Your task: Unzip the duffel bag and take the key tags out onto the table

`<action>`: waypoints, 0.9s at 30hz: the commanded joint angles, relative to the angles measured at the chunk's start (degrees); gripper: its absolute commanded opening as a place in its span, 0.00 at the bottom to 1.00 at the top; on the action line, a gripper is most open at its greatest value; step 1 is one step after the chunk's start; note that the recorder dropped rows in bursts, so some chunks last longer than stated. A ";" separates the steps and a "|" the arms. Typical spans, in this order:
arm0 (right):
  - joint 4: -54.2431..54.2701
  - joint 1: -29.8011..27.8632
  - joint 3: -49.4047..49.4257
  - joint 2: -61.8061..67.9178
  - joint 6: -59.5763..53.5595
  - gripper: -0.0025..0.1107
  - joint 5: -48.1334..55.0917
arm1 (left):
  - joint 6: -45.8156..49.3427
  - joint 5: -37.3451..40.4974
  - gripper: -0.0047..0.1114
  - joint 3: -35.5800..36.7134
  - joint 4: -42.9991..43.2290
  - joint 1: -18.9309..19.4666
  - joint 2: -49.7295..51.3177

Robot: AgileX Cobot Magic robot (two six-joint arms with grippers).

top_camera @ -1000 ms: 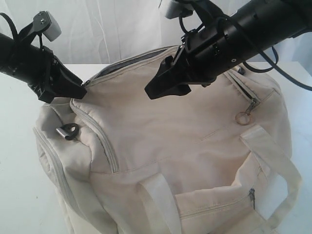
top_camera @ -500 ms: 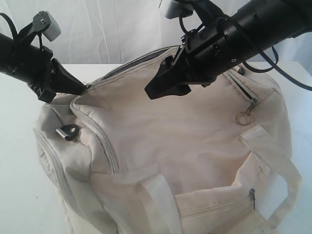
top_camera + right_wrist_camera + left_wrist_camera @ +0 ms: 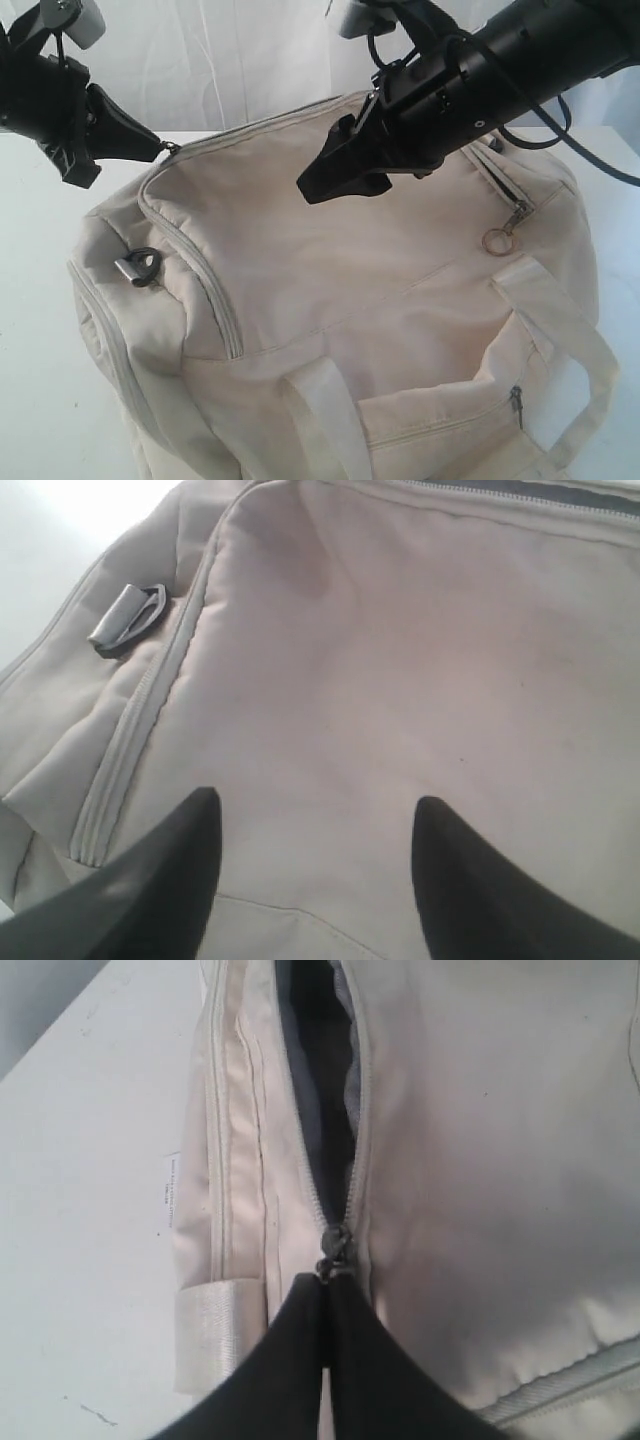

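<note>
The duffel bag [image 3: 380,290] lies on the white tabletop [image 3: 30,330], with a cream strap handle [image 3: 325,420] on its nearest side. Farther up the bag, a metal D-ring [image 3: 140,266] sits at its left end and a ring pull [image 3: 495,240] toward its right. Over the bag's top panel hangs the right gripper [image 3: 325,185], jaws spread. At the bag's far left corner the left gripper [image 3: 155,150] has its jaws pinching the main zipper pull [image 3: 333,1250]. Beyond the pull the zipper gapes on grey lining [image 3: 350,1070].
</note>
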 commanded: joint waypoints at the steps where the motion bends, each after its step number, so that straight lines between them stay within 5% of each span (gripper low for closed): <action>1: 0.25 0.13 0.02 -0.30 0.51 0.50 -1.46 | -1.39 3.38 0.04 -0.21 2.98 -0.06 -2.15; 7: 5.41 0.13 -2.43 3.04 4.68 0.62 -12.69 | -3.43 6.71 0.04 -0.21 6.26 -0.06 -2.26; 14: 5.41 1.43 -6.36 7.99 -39.67 0.62 -12.81 | -3.43 6.24 0.04 -0.21 5.64 -0.06 -2.37; 20: 5.41 7.39 -6.36 10.73 -53.12 0.62 -24.42 | -3.08 5.99 0.04 -0.21 5.59 -0.06 -2.37; 27: 5.31 12.63 -6.36 16.37 -55.17 0.57 -36.00 | -3.08 6.33 0.04 -0.21 4.19 -0.06 -2.37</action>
